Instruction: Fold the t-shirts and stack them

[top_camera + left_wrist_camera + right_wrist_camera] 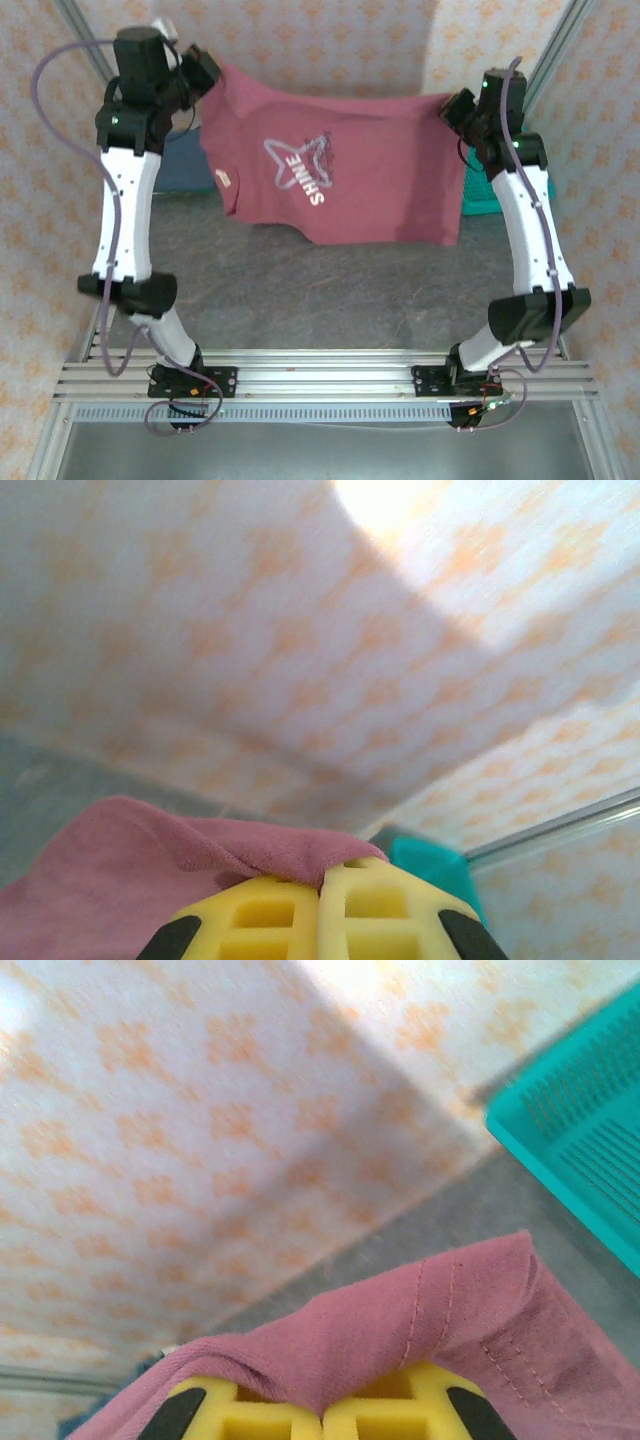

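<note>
The maroon t-shirt [340,170] with white "SHINE" lettering hangs spread in the air between both arms, its lower edge above the table. My left gripper [207,72] is shut on its upper left corner; the yellow fingers [270,915] pinch maroon cloth [150,865]. My right gripper [456,105] is shut on the upper right corner, where its yellow fingers [400,1410] clamp a stitched hem [430,1330]. A patch of dark blue t-shirt [185,165] lies on the table behind the left arm, mostly hidden.
A teal mesh basket [480,190] sits at the back right, partly behind the right arm and the hanging shirt; its corner [580,1150] is close to the right gripper. Patterned walls enclose the back and sides. The grey tabletop [340,290] lies below the shirt.
</note>
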{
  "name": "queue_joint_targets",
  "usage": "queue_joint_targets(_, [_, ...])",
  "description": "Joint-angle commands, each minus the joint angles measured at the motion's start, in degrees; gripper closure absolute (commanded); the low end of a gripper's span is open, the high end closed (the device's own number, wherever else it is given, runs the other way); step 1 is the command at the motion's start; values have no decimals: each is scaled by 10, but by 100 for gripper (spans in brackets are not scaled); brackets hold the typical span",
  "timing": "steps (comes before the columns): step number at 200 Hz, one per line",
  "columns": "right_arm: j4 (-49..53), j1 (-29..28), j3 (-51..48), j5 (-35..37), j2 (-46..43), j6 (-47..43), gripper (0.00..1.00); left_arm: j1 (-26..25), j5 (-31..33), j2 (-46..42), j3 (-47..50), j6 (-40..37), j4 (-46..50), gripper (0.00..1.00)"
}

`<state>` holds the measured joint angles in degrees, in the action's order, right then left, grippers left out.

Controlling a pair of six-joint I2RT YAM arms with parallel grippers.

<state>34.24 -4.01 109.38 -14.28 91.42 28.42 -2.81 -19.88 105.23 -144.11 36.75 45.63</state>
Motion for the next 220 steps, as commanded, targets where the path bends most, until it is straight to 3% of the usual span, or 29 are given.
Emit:
queue_joint_targets(1, [-119, 26, 67, -52, 49, 14, 100, 15, -29, 86, -195, -9, 18, 100])
queue_joint_targets(14, [-142, 39, 100, -81, 74, 31, 100, 31, -57, 111, -240, 19, -9, 100])
queue_joint_targets(39, [-157, 45, 135, -139, 89, 32, 100, 55, -88, 78, -184, 25, -49, 100])
queue_joint_targets(58, [-112, 45, 115, -171, 72, 5, 100, 56, -135, 27, -132, -37, -17, 100])
queue_joint_targets(75, [-97, 45, 19, -187, 14, -14, 100, 56, -142, -43, -43, -103, 48, 100])
queue_joint_targets(91, [-91, 46, -112, -194, -58, -26, 100, 57, -132, -149, 156, -112, 46, 100])
queue_joint_targets(112, [-129, 46, -336, -182, -175, 0, 100, 53, -127, -332, 498, -68, -64, 100])
queue_joint_targets(138, [-87, 62, -547, -129, -286, 26, 100, 53, -112, -510, 812, -2, -32, 100])
queue_joint_targets(146, [-79, 73, -603, -134, -313, 40, 83, 53, -100, -558, 889, 28, -11, 90])
queue_joint_targets(155, [-55, 83, -654, -118, -341, 65, 50, 53, -72, -611, 953, 53, 30, 55])
queue_joint_targets(160, [-44, 89, -678, -111, -357, 77, 36, 53, -60, -638, 986, 68, 41, 41])
queue_joint_targets(167, [-31, 94, -703, -107, -378, 85, 26, 52, -45, -672, 1019, 92, 56, 27])
queue_joint_targets(174, [-17, 97, -717, -101, -396, 86, 20, 53, -29, -699, 1041, 112, 65, 2])
queue_joint_targets(193, [17, 97, -710, -95, -423, 72, 10, 53, 7, -728, 1055, 145, 80, 0])
queue_joint_targets(220, [73, 97, -675, -97, -395, 38, 2, 53, 34, -669, 1028, 121, 113, 0])
